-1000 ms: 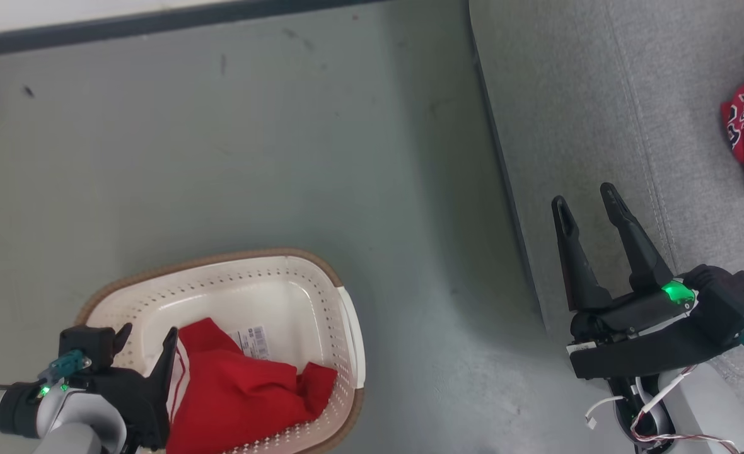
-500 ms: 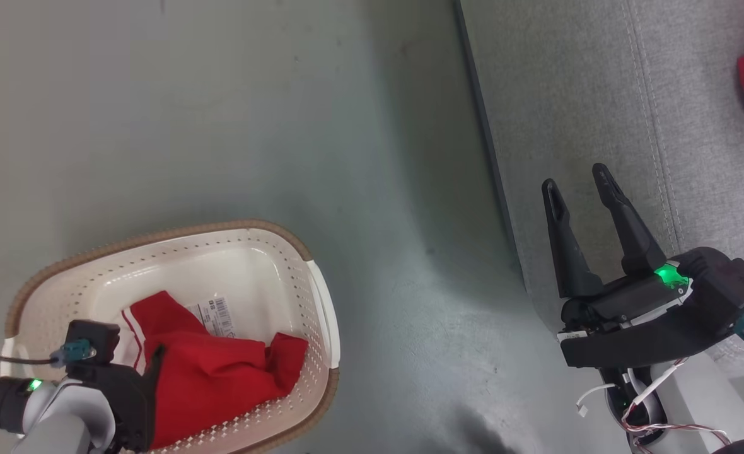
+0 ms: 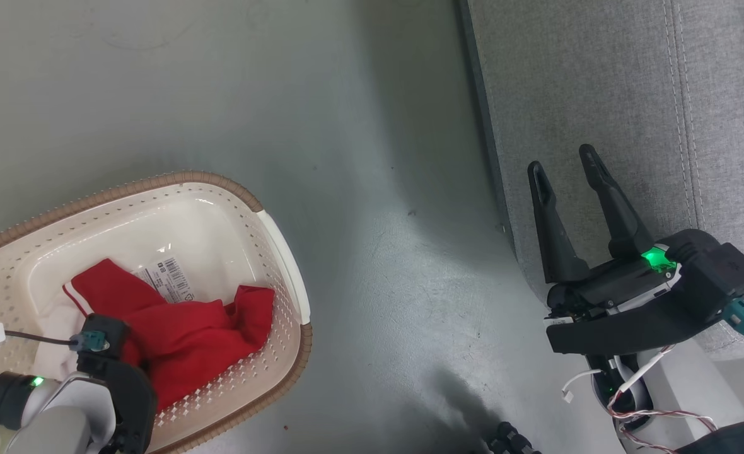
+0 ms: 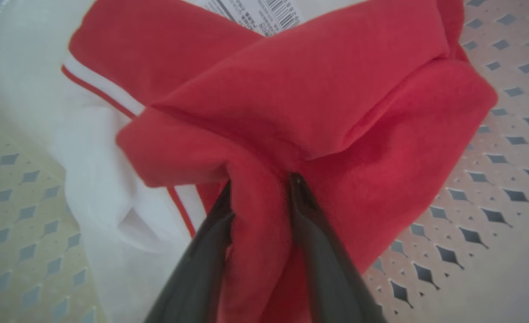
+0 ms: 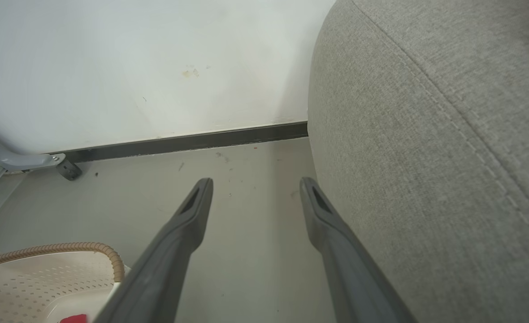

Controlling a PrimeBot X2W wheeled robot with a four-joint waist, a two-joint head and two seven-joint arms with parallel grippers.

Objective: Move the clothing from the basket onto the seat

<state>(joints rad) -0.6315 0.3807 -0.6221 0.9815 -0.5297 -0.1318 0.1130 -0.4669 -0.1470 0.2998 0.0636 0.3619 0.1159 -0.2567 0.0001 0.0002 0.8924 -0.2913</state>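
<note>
Currently, your left gripper point(image 4: 261, 181) pinches a fold of the clothing point(image 4: 291, 89) in the basket point(image 4: 493, 188) for lifting; your right gripper point(image 3: 561, 159) stands spread, empty, beside the seat point(image 3: 599, 75).

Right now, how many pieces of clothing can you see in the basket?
1: a red jersey bunched in the basket, a fold pinched by the left gripper. More may hide underneath.
</note>
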